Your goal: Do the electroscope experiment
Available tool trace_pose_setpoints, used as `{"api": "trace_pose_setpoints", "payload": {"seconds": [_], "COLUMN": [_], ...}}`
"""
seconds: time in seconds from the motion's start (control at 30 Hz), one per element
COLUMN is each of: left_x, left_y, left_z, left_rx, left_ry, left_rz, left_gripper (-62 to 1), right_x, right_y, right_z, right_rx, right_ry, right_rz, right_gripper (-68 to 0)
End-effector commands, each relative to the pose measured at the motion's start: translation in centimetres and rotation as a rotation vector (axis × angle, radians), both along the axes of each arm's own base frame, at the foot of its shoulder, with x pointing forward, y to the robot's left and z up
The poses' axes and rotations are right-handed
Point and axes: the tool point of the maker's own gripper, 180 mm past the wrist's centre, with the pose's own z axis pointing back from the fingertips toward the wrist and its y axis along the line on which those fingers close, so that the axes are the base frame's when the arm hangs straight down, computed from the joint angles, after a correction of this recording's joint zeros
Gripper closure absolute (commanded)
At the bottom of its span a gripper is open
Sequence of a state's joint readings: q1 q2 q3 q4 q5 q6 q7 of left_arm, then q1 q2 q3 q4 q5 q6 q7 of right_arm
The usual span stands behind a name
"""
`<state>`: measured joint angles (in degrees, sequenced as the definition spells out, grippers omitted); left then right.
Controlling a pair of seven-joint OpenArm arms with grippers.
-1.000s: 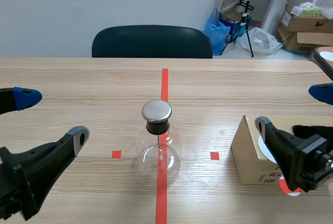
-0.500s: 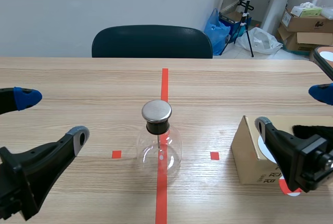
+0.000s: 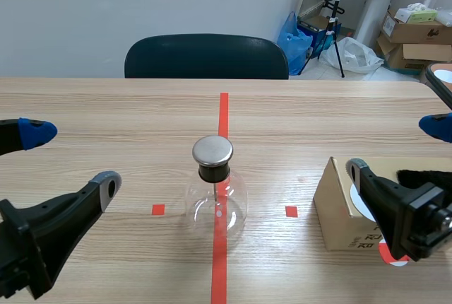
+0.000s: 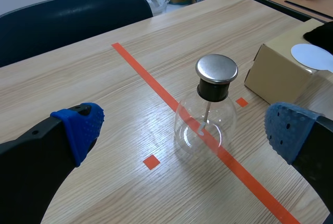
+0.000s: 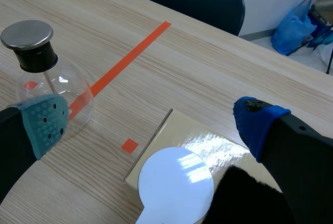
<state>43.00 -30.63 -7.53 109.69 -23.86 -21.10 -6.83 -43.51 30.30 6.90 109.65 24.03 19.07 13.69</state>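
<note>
The task is judged barely begun: the electroscope [image 3: 215,191] is seen standing untouched on the tape line [image 3: 224,117], between the arms. The left gripper [image 3: 70,157] and right gripper [image 3: 395,147] are both spread apart, with nothing held. The disc [image 5: 176,185] and fur [image 5: 244,198] are left lying on the box [image 3: 339,205] by the right gripper; rubbing and charging are yet to be done

Each arm is matt black and ends in two thick, blunt black fingers. The left gripper [image 4: 182,130] carries a bright blue pad and a grey-blue one on the inner faces of its tips, stippled with fine raised dots. The right gripper [image 5: 151,121] has a blue pad [image 5: 256,120] on one tip, a grey-green pad [image 5: 46,122] with dark dots on the other, and a blocky black housing [image 3: 424,223] behind its fingers.
</note>
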Motion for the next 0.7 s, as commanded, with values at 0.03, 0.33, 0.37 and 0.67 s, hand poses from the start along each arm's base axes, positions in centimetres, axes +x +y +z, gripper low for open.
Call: {"api": "trace_pose_setpoints", "payload": {"seconds": [0.03, 0.33, 0.37, 0.67], "left_x": [-0.03, -0.03, -0.03, -0.03], "left_y": [-0.47, -0.47, -0.47, -0.47], "left_z": [0.69, 0.69, 0.69, 0.69], "left_rx": [-0.021, -0.021, -0.021, -0.021], "left_ry": [-0.017, -0.017, -0.017, -0.017], "left_rz": [-0.01, -0.01, -0.01, -0.01], "left_gripper": [-62.3, -62.3, -62.3, -62.3], "right_x": [0.46, 0.43, 0.44, 0.19], "right_y": [0.18, 0.23, 0.24, 0.51], "right_z": [1.25, 1.24, 1.29, 0.76], "right_rx": [0.007, -0.005, -0.003, -0.071], "right_ry": [-0.044, -0.049, -0.052, -0.055], "right_rz": [0.01, 0.016, 0.016, 0.048], "right_gripper": [-67.9, -67.9, -67.9, -67.9]}}
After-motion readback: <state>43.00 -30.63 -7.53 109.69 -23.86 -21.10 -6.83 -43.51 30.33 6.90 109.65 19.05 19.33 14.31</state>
